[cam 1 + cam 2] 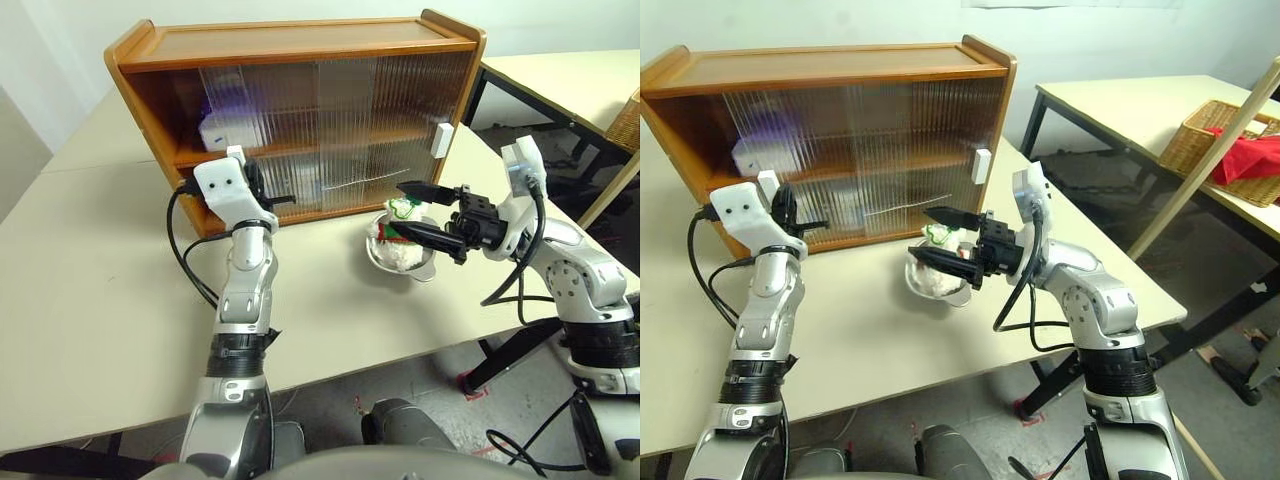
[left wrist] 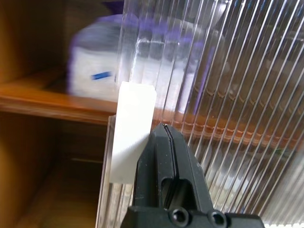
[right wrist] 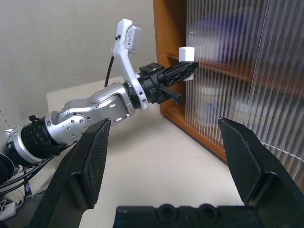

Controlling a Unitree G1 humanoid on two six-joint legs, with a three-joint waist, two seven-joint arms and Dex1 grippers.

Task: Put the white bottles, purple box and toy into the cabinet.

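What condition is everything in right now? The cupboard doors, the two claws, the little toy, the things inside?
cabinet: upright on the table, open at its left end, ribbed doors covering the rest.
left gripper: shut, tips at a door's white handle.
right gripper: open, empty, beside the toy.
toy: sitting in a steel bowl, outside the cabinet.
purple box: on the cabinet's middle shelf.

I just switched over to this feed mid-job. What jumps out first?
The brown cabinet at the back of the table, with the purple box on its middle shelf behind the ribbed doors. The left end effector, shut, is at the white handle of the left door. The right end effector is wide open beside the toy in a steel bowl.
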